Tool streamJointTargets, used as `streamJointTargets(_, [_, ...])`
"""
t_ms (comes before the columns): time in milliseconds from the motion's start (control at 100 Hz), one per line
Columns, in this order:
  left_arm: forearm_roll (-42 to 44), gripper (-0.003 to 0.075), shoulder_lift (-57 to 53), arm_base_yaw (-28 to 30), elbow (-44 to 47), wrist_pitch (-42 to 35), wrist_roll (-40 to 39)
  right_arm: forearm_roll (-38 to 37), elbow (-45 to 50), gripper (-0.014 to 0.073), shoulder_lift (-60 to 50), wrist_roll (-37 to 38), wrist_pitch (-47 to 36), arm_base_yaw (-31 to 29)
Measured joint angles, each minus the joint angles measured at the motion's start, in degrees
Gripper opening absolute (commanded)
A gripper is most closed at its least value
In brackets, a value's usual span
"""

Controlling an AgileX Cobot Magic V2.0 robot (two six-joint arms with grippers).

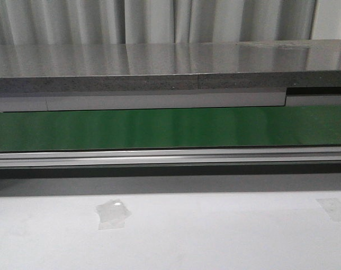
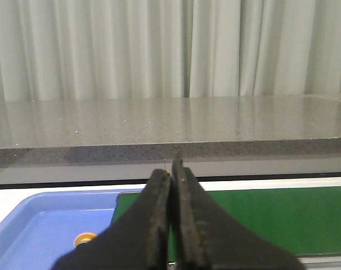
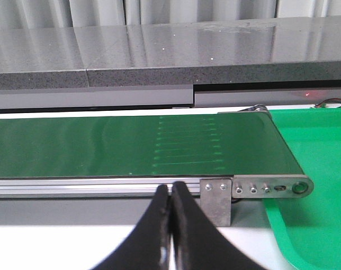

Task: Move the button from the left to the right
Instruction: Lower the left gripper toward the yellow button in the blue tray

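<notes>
Only the yellow-orange cap of the button (image 2: 84, 239) shows, lying in a blue tray (image 2: 30, 225) at the left end of the green belt; my left finger hides its body. My left gripper (image 2: 171, 169) is shut and empty, held above the tray's edge and the belt end (image 2: 260, 219). In the right wrist view my right gripper (image 3: 171, 188) is shut with nothing in it, in front of the belt's aluminium rail (image 3: 75, 185) near its right end. Neither gripper nor the button appears in the front view.
The green conveyor belt (image 1: 170, 128) runs across, with a grey stone counter (image 1: 159, 67) and curtains behind. A green tray (image 3: 317, 197) sits past the belt's right end bracket (image 3: 216, 197). Clear tape patches (image 1: 113, 214) lie on the white table.
</notes>
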Motion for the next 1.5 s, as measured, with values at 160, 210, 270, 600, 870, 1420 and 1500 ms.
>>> streamJointTargets(160, [0.0,-0.002,0.0,0.0,0.0,0.0,0.0,0.0,0.0,-0.0068,0.0,0.0,0.0,0.0])
streamJointTargets(210, [0.0,-0.002,0.0,0.0,0.0,0.0,0.0,0.0,0.0,-0.0068,0.0,0.0,0.0,0.0])
streamJointTargets(270, [0.0,-0.002,0.0,0.0,0.0,0.0,0.0,0.0,0.0,-0.0068,0.0,0.0,0.0,0.0])
streamJointTargets(600, [0.0,-0.002,0.0,0.0,0.0,-0.7,0.0,0.0,0.0,-0.0068,0.0,0.0,0.0,0.0])
streamJointTargets(870, [0.0,-0.002,0.0,0.0,-4.1,4.8,0.0,0.0,0.0,-0.0068,0.0,0.0,0.0,0.0])
streamJointTargets(1420, [4.6,-0.002,22.0,0.0,-42.9,48.0,0.0,0.0,0.0,-0.0068,0.0,0.0,0.0,0.0])
streamJointTargets(1500, [4.6,-0.002,27.4,0.0,-47.5,55.3,0.0,0.0,0.0,-0.0068,0.0,0.0,0.0,0.0])
